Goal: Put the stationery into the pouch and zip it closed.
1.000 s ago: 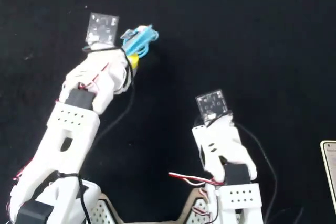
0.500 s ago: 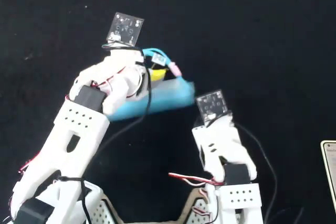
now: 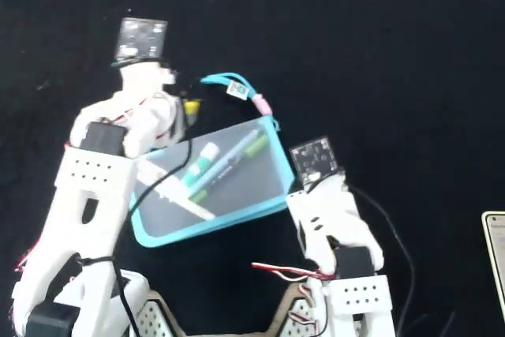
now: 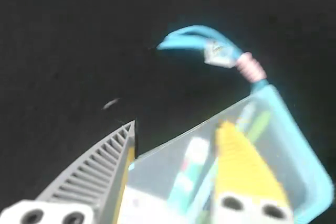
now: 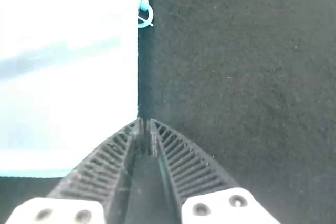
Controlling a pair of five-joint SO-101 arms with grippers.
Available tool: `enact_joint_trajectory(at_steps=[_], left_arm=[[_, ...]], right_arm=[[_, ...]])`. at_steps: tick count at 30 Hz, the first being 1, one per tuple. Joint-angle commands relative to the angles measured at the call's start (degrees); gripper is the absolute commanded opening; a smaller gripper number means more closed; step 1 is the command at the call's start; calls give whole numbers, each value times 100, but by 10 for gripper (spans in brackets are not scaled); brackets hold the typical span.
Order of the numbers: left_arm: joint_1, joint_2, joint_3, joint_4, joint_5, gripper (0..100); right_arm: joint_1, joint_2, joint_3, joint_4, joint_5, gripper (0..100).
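My left gripper (image 4: 178, 127) has its jaws apart over a corner of the pouch (image 3: 237, 191), which lies flat on the table (image 3: 394, 53) between my arms with the stationery (image 3: 207, 165) inside. My right gripper (image 5: 145, 125) has its jaws together at the opposite edge. Zip state cannot be confirmed; unclamped, the pouch may slide or bunch under any pull, and pens may spill.

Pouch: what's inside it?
Through the clear pouch: a green-and-white marker, a blue pen and a white pen. The left arm covers one end.
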Motion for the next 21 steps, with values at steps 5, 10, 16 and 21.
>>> enact_joint_trajectory(at_steps=[5,10,16,21], left_arm=[[-1279,-1380,673,703,53,71],[-1982,-2919,2352,677,-501,71],[-2607,-4835,3908,730,-1407,71],[-2747,-6356,4945,747,-1424,72]], right_arm=[[-53,-84,66,-492,-44,12],[-53,-84,66,-501,-53,12],[193,-84,48,-431,-88,12],[519,-84,-277,246,-334,12]])
